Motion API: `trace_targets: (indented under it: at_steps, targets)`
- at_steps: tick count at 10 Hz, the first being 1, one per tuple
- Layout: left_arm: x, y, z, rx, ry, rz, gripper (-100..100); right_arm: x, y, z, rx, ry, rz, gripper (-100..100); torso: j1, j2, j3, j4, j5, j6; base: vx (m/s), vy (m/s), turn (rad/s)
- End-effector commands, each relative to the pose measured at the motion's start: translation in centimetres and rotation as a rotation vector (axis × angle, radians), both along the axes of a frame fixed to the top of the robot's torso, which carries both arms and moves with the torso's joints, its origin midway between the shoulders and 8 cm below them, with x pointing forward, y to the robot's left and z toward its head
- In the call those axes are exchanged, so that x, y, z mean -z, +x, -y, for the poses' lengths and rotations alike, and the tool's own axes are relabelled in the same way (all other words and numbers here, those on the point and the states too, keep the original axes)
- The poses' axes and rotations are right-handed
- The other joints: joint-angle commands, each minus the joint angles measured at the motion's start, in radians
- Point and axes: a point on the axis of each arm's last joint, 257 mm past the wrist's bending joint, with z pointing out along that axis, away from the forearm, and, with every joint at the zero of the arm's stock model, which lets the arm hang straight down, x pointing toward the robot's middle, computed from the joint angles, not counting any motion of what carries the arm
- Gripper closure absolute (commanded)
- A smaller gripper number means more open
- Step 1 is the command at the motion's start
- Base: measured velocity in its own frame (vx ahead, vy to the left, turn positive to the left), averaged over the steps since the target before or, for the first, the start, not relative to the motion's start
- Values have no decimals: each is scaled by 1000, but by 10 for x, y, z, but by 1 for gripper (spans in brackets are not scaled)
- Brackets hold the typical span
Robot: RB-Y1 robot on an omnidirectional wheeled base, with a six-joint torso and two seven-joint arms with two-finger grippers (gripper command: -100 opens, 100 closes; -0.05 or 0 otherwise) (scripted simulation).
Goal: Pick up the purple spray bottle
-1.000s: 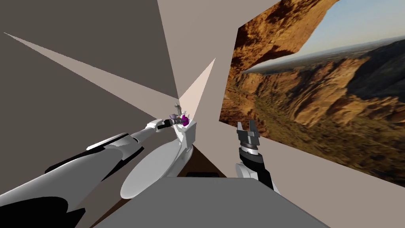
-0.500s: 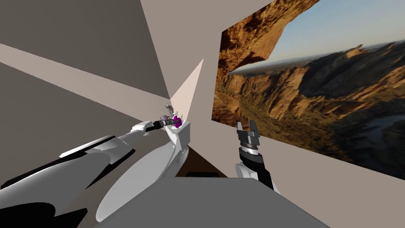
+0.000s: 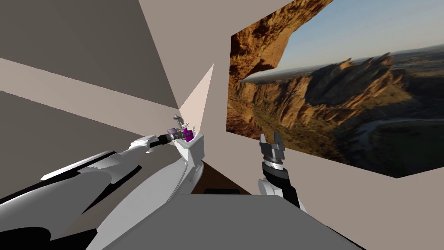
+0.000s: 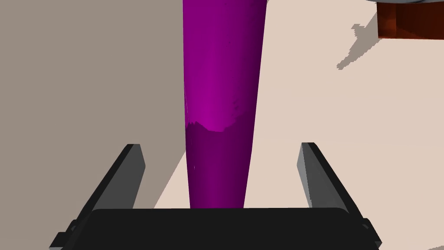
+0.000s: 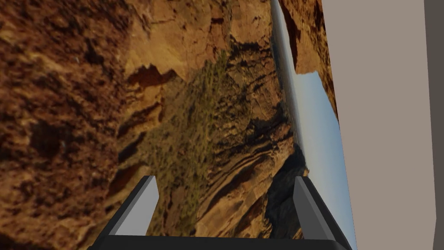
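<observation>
Straddling the tall purple tapered spray bottle point(image 4: 221, 87) with my left gripper point(image 4: 220, 146), fingers apart.
My head has swung this past second; the bottle stays unclamped, so closing comes next. My right gripper point(image 3: 269, 138) idles, fingers apart.

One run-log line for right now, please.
stage: pre-grasp | left gripper: open, straddling purple spray bottle, no contact | right gripper: open, empty

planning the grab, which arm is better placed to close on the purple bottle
Left. The left gripper is open with the purple bottle between its fingers, clear of both, so it likely only needs to close. The right gripper, also open, is well off to the side.
</observation>
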Motion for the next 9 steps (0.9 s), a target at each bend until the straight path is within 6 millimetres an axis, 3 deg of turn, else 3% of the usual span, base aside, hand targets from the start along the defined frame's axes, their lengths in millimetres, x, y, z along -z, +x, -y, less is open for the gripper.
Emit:
trace_targets:
  at_steps: [1,2,3,4,8,9]
  targets:
    - [-1,-1,-2,-4,0,-1,-100,0,0,0,0,0,0,0,0,0,0,0,0,0,3,-4,25]
    - [-6,-15,-31,-39,5,7,-100,0,0,0,0,0,0,0,1,0,0,0,0,0,0,-32,-275]
    - [-5,-9,-21,-28,3,2,-100,0,0,0,0,0,0,0,0,0,0,0,0,1,-2,-13,-67]
    - [-5,-11,-22,-28,3,4,100,0,0,0,0,0,0,0,1,0,0,0,0,0,0,-2,13]
    - [-6,-10,-23,-30,4,4,100,0,0,0,0,0,0,0,2,0,0,0,1,1,0,0,0]
    - [-5,-11,-23,-30,4,4,0,0,0,0,0,0,0,0,2,0,0,0,1,1,0,0,0]
